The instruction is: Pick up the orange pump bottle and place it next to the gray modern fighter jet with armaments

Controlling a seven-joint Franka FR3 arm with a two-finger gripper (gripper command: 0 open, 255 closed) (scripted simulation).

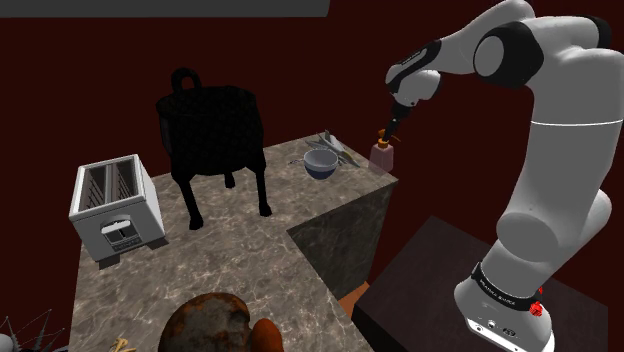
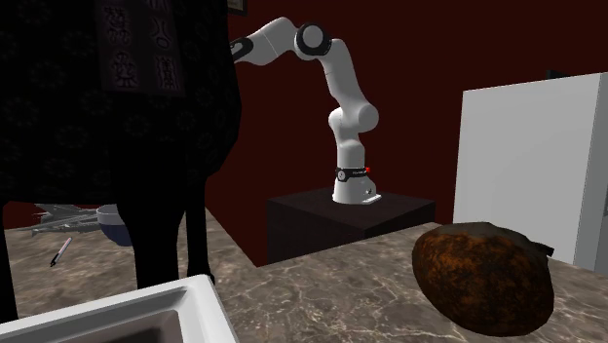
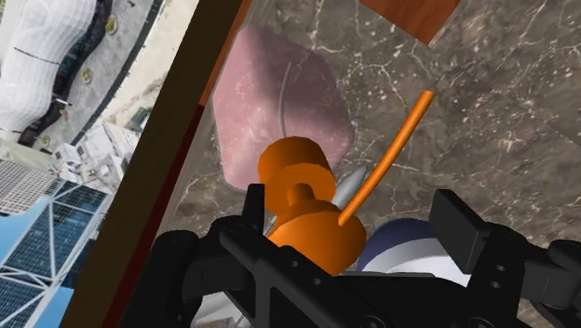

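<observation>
The pump bottle (image 1: 382, 155) has a pink body and an orange pump, and stands upright at the far corner of the marble counter (image 1: 230, 260). My gripper (image 1: 392, 128) hangs just above its pump. In the wrist view the orange pump head (image 3: 303, 191) rises between the fingers of the gripper (image 3: 354, 214), nearer one finger, and the fingers stand apart without clasping it. The pink body (image 3: 279, 102) shows below the pump. The gray fighter jet (image 1: 336, 146) lies just beyond a bowl, to the shoulder view's left of the bottle, and appears as the jet (image 2: 60, 222) across the counter.
The jet sits between a blue-gray bowl (image 1: 320, 164) and the bottle. A large black four-legged figure (image 1: 212, 130) stands mid-counter, with a white toaster (image 1: 115, 205) and a brown rounded object (image 1: 215, 325) nearer. The counter edge drops off right beside the bottle. A pen (image 2: 60, 251) lies near the jet.
</observation>
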